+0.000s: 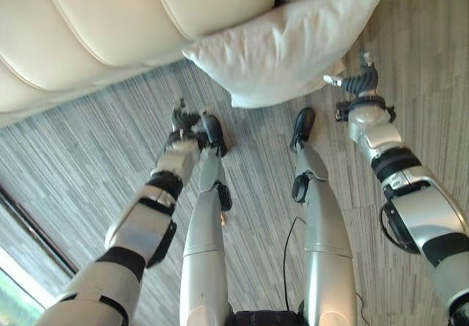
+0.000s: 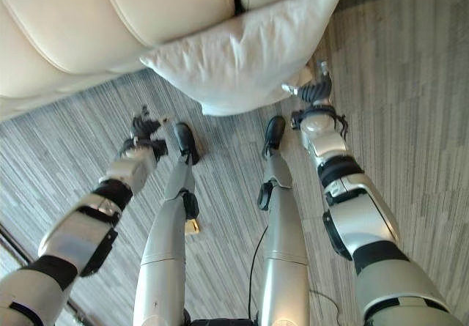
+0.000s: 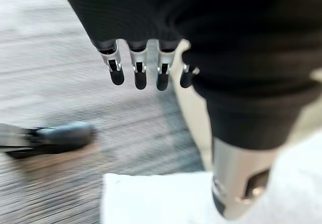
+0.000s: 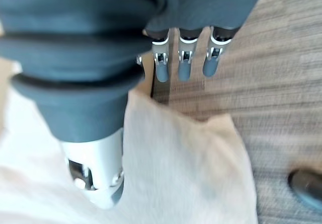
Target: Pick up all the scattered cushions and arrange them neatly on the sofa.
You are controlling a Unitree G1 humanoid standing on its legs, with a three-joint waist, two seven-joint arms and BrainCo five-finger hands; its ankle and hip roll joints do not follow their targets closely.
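Both hands are hanging low over the carpet in front of the sofa; the left hand (image 1: 185, 119) is showing at the left of the head views and the right hand (image 1: 360, 83) at the right; in each wrist view the fingers (image 3: 138, 73) are hanging straight and spread a little apart, gripping nothing, and the right hand's fingers (image 4: 184, 65) are doing the same beside a corner of cloth

One white cushion (image 1: 286, 44) is lying between the two hands, leaning against the front edge of the cream sofa (image 1: 110, 26) with its lower edge hanging down toward the striped grey carpet (image 1: 88, 157); the right hand is sitting just beside the cushion's right corner, apparently touching or nearly touching it, while the left hand is standing apart from its left corner

Judging by this, the task is looking unfinished: this cushion is not yet resting squarely on the seat and is still needing to be lifted or pushed up and straightened; whether other cushions are lying elsewhere on the floor cannot be told from these views

No brand, label or readable writing is appearing on the cushion, the sofa or the carpet
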